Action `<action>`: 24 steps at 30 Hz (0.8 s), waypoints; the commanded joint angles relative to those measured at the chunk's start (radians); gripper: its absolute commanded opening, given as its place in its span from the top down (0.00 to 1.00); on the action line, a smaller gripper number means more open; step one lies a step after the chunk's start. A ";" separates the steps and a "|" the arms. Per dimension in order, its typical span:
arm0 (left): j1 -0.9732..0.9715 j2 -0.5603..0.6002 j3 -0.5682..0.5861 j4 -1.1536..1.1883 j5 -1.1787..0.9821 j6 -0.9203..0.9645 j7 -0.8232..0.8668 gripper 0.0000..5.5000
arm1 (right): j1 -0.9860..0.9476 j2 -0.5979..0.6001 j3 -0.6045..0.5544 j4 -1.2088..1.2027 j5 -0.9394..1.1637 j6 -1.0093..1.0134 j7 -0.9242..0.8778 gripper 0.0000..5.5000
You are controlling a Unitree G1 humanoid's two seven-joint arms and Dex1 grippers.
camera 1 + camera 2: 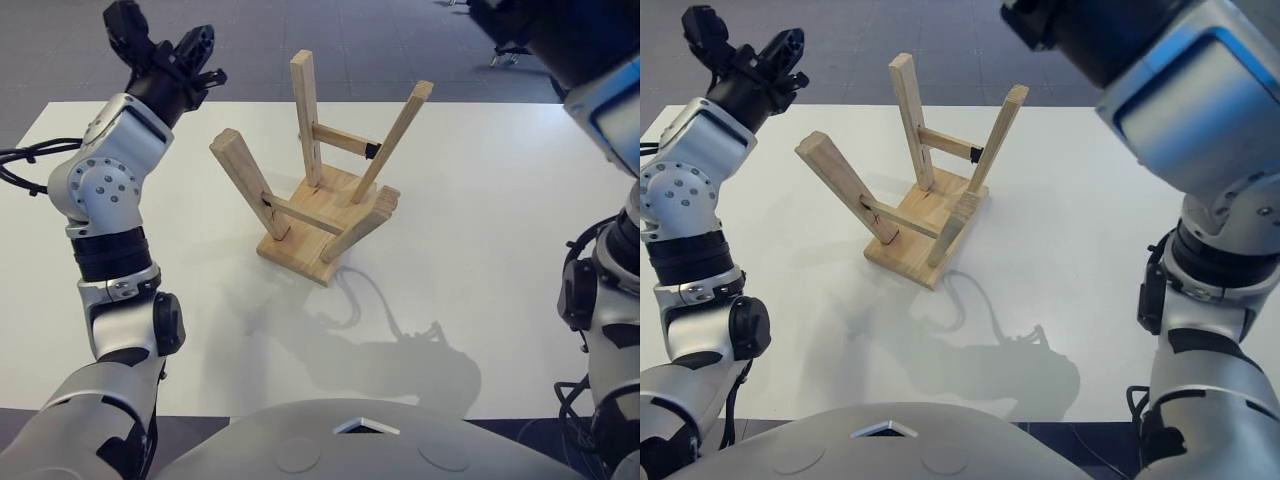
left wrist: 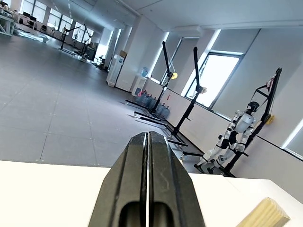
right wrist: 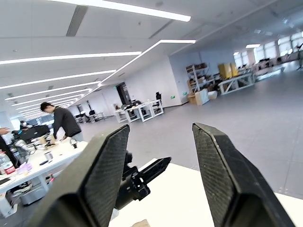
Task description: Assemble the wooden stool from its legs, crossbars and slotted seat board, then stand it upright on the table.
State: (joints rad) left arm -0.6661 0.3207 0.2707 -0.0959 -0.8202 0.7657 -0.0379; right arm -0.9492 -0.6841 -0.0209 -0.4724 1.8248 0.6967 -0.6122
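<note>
Pale wooden stool (image 1: 320, 215) sits seat-down, legs up, mid white table (image 1: 500, 250); bare tabletop all round, widest toward 3 o'clock. Left gripper (image 2: 147, 137) is raised at the stool's 10 o'clock, fingers pressed together, empty. Right gripper (image 3: 161, 128) is raised, partly open, empty.

Pale wooden stool (image 1: 318, 190), assembled and inverted near the middle of the white bench (image 1: 480, 250), with its seat board (image 1: 305, 250) lying flat on the surface and turned corner-on to the robot. All four square-section legs (image 1: 306, 115) point upward. The two far ones stand steep and spread apart towards their tips, the near left one leans out to the left, and the near right one lies tilted low over the board's right edge. Two thin crossbars (image 1: 341, 140) each join a pair of legs, one high between the far pair and one low between the near pair.
</note>
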 commanded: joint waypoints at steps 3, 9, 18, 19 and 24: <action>0.115 -0.011 0.035 -0.052 0.024 0.016 0.035 1.00 | -0.102 0.020 0.053 0.052 0.078 0.030 -0.057 0.55; 0.123 0.006 0.052 -0.051 0.036 0.023 0.020 1.00 | -0.013 0.085 0.079 -0.021 0.138 -0.027 -0.117 0.55; 0.106 0.019 0.026 0.049 0.107 -0.016 -0.038 1.00 | 0.222 0.038 0.086 0.003 -0.208 0.053 0.158 0.55; 0.105 0.018 0.021 0.073 0.124 -0.032 -0.051 1.00 | 0.200 0.031 0.084 0.022 -0.241 0.064 0.193 0.55; 0.009 0.029 -0.024 0.348 0.265 -0.189 -0.144 1.00 | 0.086 0.053 0.126 0.128 -0.430 0.132 0.370 0.55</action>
State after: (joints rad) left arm -0.5900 0.3345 0.2583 0.1600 -0.5974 0.6300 -0.1511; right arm -0.8214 -0.6473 0.0854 -0.3704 1.4437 0.7959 -0.2848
